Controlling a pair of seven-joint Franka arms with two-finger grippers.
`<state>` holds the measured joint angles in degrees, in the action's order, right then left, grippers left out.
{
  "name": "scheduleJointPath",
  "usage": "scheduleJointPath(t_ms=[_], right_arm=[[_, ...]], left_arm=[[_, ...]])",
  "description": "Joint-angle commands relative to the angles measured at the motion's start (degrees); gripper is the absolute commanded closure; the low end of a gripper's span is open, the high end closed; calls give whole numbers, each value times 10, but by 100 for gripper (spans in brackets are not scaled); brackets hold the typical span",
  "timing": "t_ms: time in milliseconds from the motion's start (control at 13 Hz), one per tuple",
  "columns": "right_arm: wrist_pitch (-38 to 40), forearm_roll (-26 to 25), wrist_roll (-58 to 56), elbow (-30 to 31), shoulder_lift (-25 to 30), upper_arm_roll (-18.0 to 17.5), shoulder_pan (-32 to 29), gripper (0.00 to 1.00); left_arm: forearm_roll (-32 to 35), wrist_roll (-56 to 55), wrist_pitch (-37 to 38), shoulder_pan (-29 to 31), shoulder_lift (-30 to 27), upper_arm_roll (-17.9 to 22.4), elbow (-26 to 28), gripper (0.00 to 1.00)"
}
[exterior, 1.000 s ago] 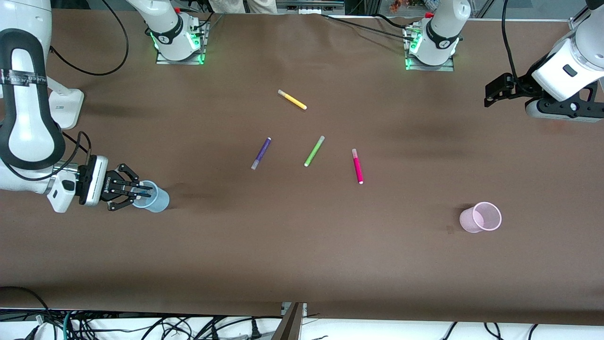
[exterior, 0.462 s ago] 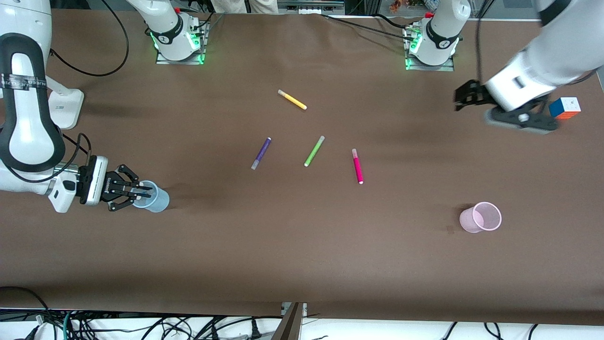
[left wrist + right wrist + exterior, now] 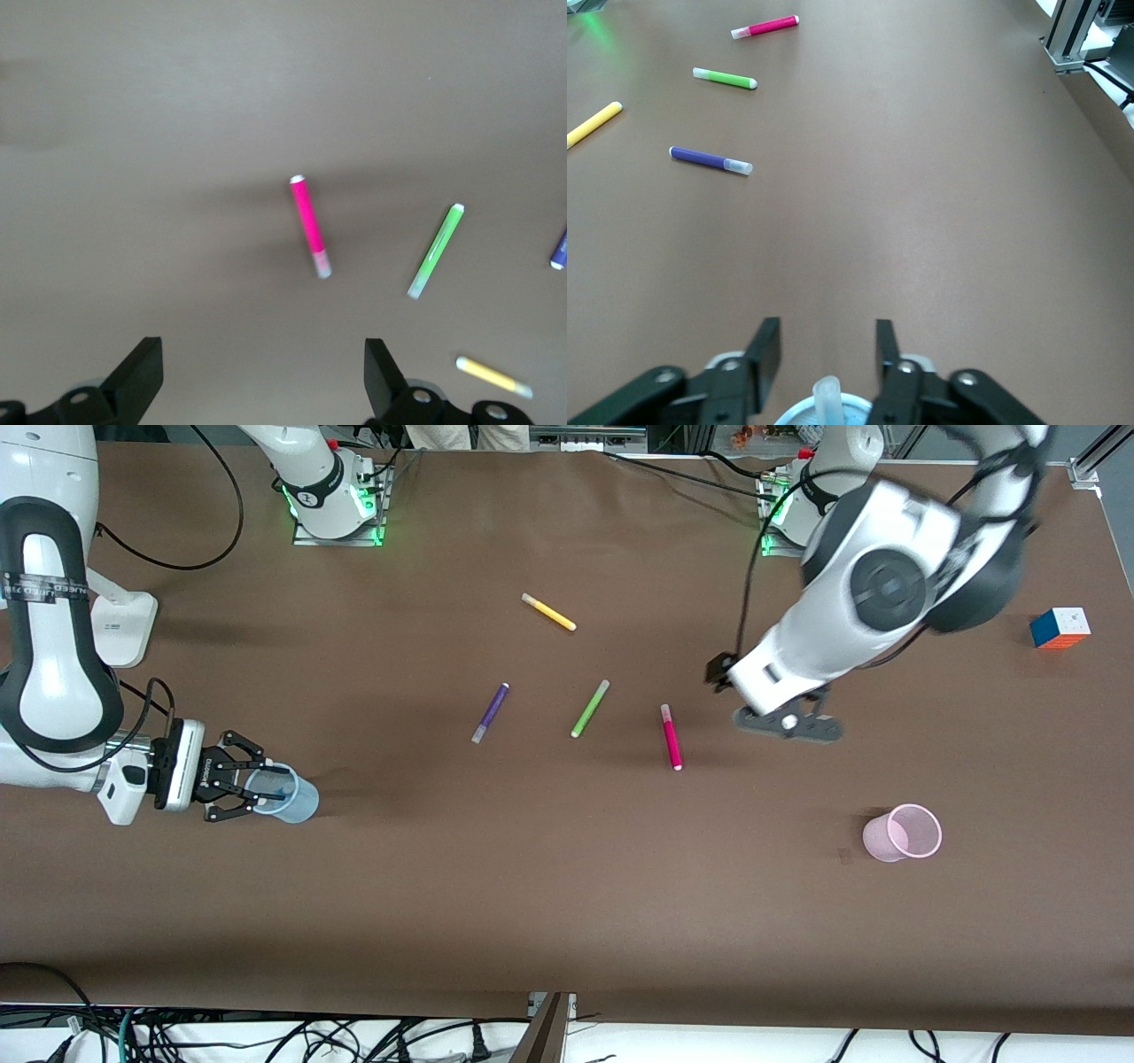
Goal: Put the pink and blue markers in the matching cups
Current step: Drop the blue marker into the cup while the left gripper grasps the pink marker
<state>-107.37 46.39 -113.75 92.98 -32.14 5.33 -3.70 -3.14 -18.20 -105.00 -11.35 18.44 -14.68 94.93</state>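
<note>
The right wrist view shows a pale marker cap (image 3: 827,396) standing in the blue cup (image 3: 291,799), between the right claw's (image 3: 255,788) parted fingers; the front view hardly shows it. A second ago those fingers were pinched together over the cup. The left claw (image 3: 257,376), spread wide, has swung in from the table's (image 3: 567,886) end to hover by the pink marker (image 3: 671,737). The pink cup (image 3: 904,833) stands empty, nearer the camera.

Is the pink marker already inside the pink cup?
No, the pink marker lies flat on the table, apart from the pink cup.
</note>
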Motion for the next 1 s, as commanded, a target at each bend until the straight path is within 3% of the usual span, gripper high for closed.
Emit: scheduleJointPath(t_ms=[0, 154, 308, 385, 692, 923], right_arm=[[24, 15, 45, -10, 1, -8, -10, 0], [24, 12, 135, -21, 9, -8, -9, 0], [26, 2, 246, -34, 15, -8, -6, 0], [26, -11, 303, -43, 15, -8, -5, 0], [51, -145, 572, -106, 16, -10, -3, 0], [103, -204, 741, -144, 19, -7, -3, 0]], left_arm=[[-6, -68, -82, -13, 21, 3, 47, 0], [-6, -90, -204, -29, 19, 3, 142, 0], [-6, -94, -279, -42, 33, 2, 196, 0], [-6, -95, -292, -50, 58, 2, 196, 0], [-5, -151, -337, -74, 121, 3, 195, 0], [-5, -148, -352, -71, 146, 4, 182, 19]])
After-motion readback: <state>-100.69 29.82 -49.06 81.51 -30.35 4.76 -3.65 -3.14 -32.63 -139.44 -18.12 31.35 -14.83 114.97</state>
